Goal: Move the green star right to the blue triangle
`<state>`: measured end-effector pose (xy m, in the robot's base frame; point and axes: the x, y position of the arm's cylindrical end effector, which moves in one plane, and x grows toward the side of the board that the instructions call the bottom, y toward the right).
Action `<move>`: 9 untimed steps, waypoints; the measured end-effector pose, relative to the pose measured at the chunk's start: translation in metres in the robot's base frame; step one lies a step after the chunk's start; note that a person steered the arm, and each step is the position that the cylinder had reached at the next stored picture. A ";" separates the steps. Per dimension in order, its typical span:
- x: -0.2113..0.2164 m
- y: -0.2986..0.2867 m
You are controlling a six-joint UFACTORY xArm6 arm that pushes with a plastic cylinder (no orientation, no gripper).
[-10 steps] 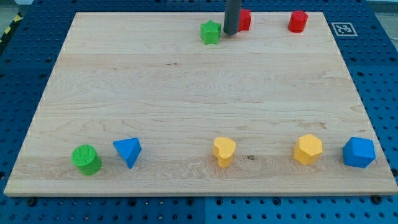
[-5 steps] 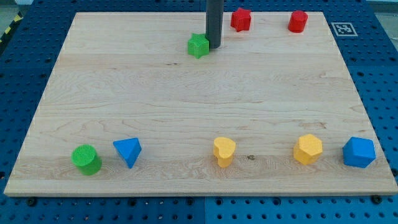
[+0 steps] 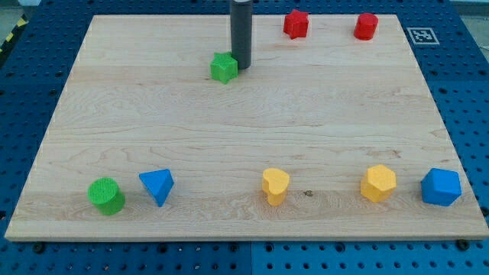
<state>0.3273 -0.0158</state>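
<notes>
The dark rod came straight down from the view's top edge, standing upright, and my tip (image 3: 241,66) rested on the counter (image 3: 229,130) touching the green star (image 3: 223,68) at the star's 3 o'clock side. The arm carried no gripper, so nothing was grasped; the rod only pressed against the star's edge. The green star sat in the upper middle of the counter, well apart from the blue triangle (image 3: 157,186), which lay toward 7 o'clock from it near the bottom edge. A green cylinder (image 3: 105,195) stood just beside the triangle at its 9 o'clock. Along the bottom, toward 3 o'clock of the triangle, sat a yellow heart (image 3: 275,186), a yellow hexagon (image 3: 378,183) and a blue block (image 3: 441,187). Two red blocks (image 3: 296,24) (image 3: 366,26) sat at the top edge.
</notes>
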 end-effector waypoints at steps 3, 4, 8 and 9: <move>0.001 -0.101; 0.019 -0.102; 0.119 -0.053; 0.119 -0.017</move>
<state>0.4464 -0.0327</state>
